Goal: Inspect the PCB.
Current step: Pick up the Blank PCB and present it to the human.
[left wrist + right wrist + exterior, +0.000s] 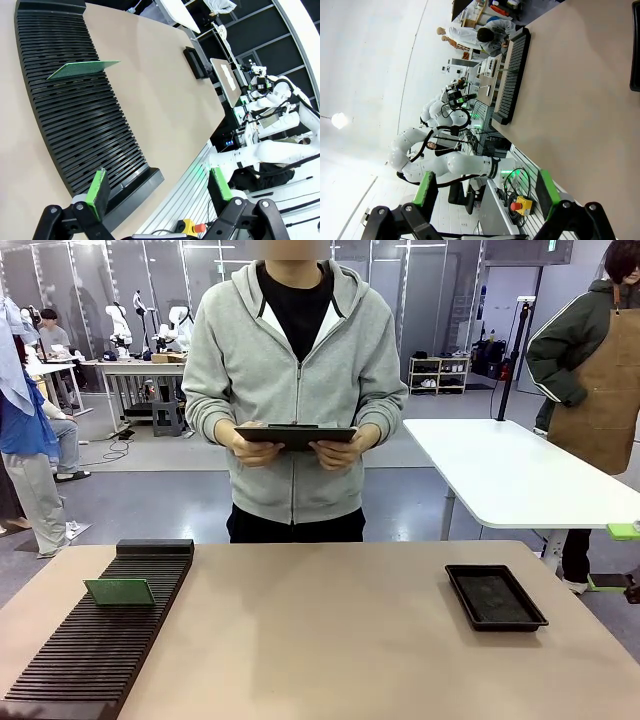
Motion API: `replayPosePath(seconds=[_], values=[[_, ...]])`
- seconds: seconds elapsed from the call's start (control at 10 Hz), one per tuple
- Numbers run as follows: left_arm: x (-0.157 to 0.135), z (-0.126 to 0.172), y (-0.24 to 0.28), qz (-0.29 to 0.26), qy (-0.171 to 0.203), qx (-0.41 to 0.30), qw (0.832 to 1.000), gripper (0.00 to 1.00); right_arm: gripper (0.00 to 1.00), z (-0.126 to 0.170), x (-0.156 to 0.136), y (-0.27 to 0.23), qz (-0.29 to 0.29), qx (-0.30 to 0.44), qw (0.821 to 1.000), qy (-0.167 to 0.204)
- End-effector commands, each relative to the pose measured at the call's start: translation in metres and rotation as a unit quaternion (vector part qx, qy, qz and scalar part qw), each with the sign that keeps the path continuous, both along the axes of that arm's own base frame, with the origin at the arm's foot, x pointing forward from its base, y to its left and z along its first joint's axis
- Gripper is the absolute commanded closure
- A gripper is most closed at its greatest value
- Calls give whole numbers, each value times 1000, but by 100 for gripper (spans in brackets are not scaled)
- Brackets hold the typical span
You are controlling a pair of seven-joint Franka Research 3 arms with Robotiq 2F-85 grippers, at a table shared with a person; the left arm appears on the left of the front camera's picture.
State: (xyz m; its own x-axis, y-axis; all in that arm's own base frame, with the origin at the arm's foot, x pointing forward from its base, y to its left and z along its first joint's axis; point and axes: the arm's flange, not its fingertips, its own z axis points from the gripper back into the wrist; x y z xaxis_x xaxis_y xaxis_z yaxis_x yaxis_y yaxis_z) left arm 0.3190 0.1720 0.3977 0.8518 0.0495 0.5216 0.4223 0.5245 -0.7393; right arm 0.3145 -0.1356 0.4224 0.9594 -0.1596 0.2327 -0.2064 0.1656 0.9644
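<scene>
Green-padded fingers (pixel 97 192) of the left gripper (pixel 158 189) rise at the bottom of the left wrist view, spread wide with nothing between them. They hang over the near end of a long black ribbed plastic rack (pixel 85 130). The right gripper (pixel 485 187) is likewise spread and empty. It is turned sideways near the robot's edge of the pale tan tabletop (pixel 320 640).

The PCB (pixel 120 592), a thin green rectangular circuit board with a paler speckled face, stands on its long edge in one of the rack's slots, leaning a little. Kept that way, its upper edge and both faces are free, which I judge suits a two-finger pinch from above.

A shallow black rectangular tray (pixel 495 597) sits well apart on the robot's right side of the table. It is probably where a board is set down, though nothing lies in it that I can make out. At the far side a person in a grey hooded jacket (pixel 295 360) holds a dark flat tablet (pixel 296 436) level in both hands, seemingly to look at during the inspection.

From the left gripper, the PCB (pixel 82 70) lies well ahead, toward the rack's far end and on the side of the finger at picture left, with many empty slots between. It is much farther from the right gripper, across the table. The left arm looks the natural one to fetch it, and no reach has begun.
</scene>
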Motion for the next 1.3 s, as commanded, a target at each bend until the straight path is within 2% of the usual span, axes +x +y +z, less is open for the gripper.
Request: replayPosePath(seconds=[0.0, 0.1, 0.2, 0.3, 0.4, 0.5, 0.6, 0.7, 0.8, 1.0, 1.1, 1.2], values=[[5, 21, -17, -24, -61, 82, 994, 0, 0, 0, -1, -1, 5, 2, 1000, 0], [14, 39, -33, -40, -111, 175, 977, 0, 0, 0, -1, -1, 5, 2, 1000, 0], [22, 53, -49, -78, -164, 225, 957, 0, 0, 0, -1, -1, 5, 2, 1000, 0], [33, 61, -66, -91, -197, 283, 934, 0, 0, 0, -1, -1, 5, 2, 1000, 0], [41, 66, -82, -130, -215, 307, 918, 0, 0, 0, -1, -1, 5, 2, 1000, 0], [46, 70, -101, -184, -241, 335, 892, 0, 0, 0, -1, -1, 5, 2, 1000, 0], [50, 74, -121, -219, -271, 390, 852, 0, 0, 0, -1, -1, 5, 2, 1000, 0], [51, 74, -147, -267, -309, 433, 803, 0, 0, 0, -1, -1, 5, 2, 1000, 0], [54, 70, -166, -300, -315, 475, 765, 0, 0, 0, -1, -1, 5, 2, 1000, 0], [59, 61, -187, -329, -308, 501, 739, 0, 0, 0, -1, -1, 5, 2, 1000, 0], [59, 60, -190, -327, -310, 498, 741, 0, 0, 0, -1, -1, 5, 2, 1000, 0], [56, 61, -188, -321, -307, 482, 756, 0, 0, 0, -1, -1, 5, 2, 1000, 0]])
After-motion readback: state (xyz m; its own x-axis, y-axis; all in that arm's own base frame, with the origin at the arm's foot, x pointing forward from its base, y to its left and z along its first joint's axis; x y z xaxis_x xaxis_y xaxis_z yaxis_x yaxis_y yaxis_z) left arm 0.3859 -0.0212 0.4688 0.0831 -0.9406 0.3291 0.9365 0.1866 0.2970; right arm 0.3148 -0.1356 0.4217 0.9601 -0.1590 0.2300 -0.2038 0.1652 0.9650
